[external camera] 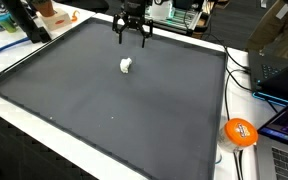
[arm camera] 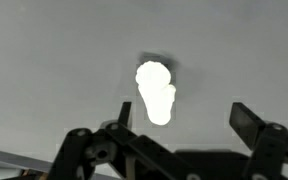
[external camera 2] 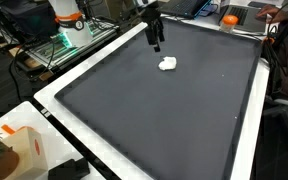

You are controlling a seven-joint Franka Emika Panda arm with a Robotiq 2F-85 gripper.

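Pincer [external camera: 132,38] wide open, holding nothing, hangs over mat [external camera: 134,115]; white lump [external camera: 126,66] lies below it, untouched, in line with its gap.

light: even, indoor | wrist view: white object [arm camera: 156,92] overexposed | shadows: soft

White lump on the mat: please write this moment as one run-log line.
gripper: open, holding nothing | white lump: lying on dark mat, untouched | relation: gripper above mat, apart from lump, lump centred in wrist view
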